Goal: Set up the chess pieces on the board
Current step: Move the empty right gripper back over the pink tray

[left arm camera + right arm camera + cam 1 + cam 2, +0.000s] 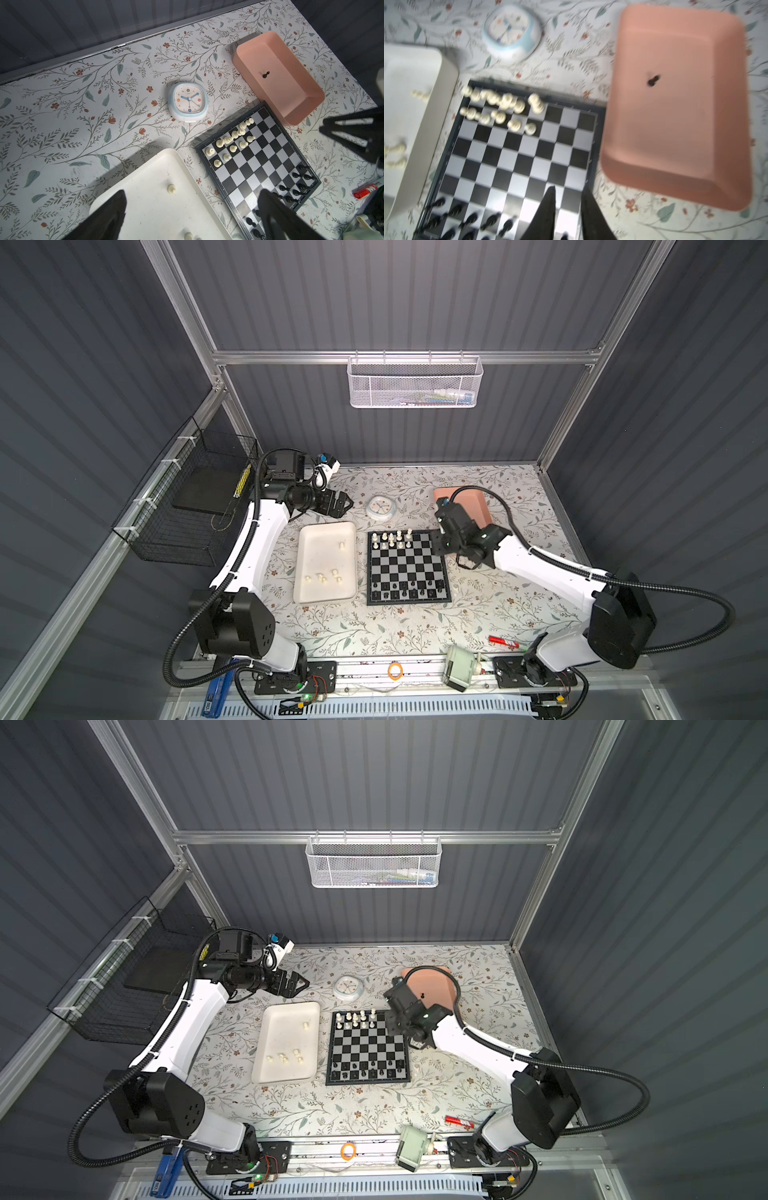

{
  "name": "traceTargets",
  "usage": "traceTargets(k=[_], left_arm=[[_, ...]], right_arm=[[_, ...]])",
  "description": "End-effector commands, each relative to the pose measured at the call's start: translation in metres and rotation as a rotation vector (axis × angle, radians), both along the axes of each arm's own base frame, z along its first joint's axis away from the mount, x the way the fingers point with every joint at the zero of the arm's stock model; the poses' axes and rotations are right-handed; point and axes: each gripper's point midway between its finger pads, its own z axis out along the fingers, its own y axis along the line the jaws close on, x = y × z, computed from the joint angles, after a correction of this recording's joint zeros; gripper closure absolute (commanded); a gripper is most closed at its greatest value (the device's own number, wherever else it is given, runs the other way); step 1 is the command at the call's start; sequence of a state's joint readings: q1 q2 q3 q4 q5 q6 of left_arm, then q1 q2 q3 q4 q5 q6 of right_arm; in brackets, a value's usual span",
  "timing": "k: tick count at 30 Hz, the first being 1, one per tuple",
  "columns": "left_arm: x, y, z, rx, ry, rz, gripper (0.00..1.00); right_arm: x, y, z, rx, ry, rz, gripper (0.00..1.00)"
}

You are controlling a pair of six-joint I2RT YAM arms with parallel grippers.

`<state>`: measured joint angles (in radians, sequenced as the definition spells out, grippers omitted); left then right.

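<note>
The jaws of the right gripper (569,188) stand only a narrow way apart, with checkered squares showing through the gap and nothing between them, though that wrist picture is smeared. It hangs above the far right corner of the board (368,1048), and the thing it seems meant for is the single black piece (422,995) lying on its side in the pink tray (446,992), just past the board's far right corner. From the jaws the piece lies farther back and off to the right, down on the tray floor, its long axis aslant to the tray walls. The right arm is clearly nearer, bent low over the tray's near end with its wrist tipped downward; I'd guess it must reach back, drop, and turn to close across the slim body. The left gripper (193,191) is spread wide and empty, held aslant above the table beyond the white tray (305,597), beside the clock (381,507). Loose white pieces (335,572) wait in that tray.
</note>
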<state>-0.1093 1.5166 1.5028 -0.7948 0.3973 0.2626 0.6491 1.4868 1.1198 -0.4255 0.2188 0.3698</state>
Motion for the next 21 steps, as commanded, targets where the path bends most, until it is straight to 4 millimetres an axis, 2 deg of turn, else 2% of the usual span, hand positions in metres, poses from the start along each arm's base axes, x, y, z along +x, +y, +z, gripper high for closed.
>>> traceTargets(k=[1, 5, 11, 16, 21], left_arm=[[-0.006, 0.001, 0.01, 0.002, -0.009, -0.023, 0.0], [-0.01, -0.001, 0.013, -0.01, -0.013, -0.035, 0.0], [-0.013, -0.004, 0.016, -0.028, -0.011, -0.047, 0.0], [-0.012, -0.005, 0.012, -0.031, 0.0, -0.051, 0.01], [-0.011, -0.005, 0.009, -0.025, 0.01, -0.049, 0.01]], right_arm=[[0.023, -0.023, -0.008, -0.043, 0.053, -0.002, 0.75], [0.062, -0.043, -0.015, -0.026, 0.08, -0.053, 0.76], [0.103, -0.06, -0.03, -0.04, 0.122, -0.089, 0.74], [0.124, -0.069, -0.043, -0.023, 0.147, -0.109, 0.74], [0.135, -0.074, -0.06, -0.025, 0.181, -0.118, 0.74]])
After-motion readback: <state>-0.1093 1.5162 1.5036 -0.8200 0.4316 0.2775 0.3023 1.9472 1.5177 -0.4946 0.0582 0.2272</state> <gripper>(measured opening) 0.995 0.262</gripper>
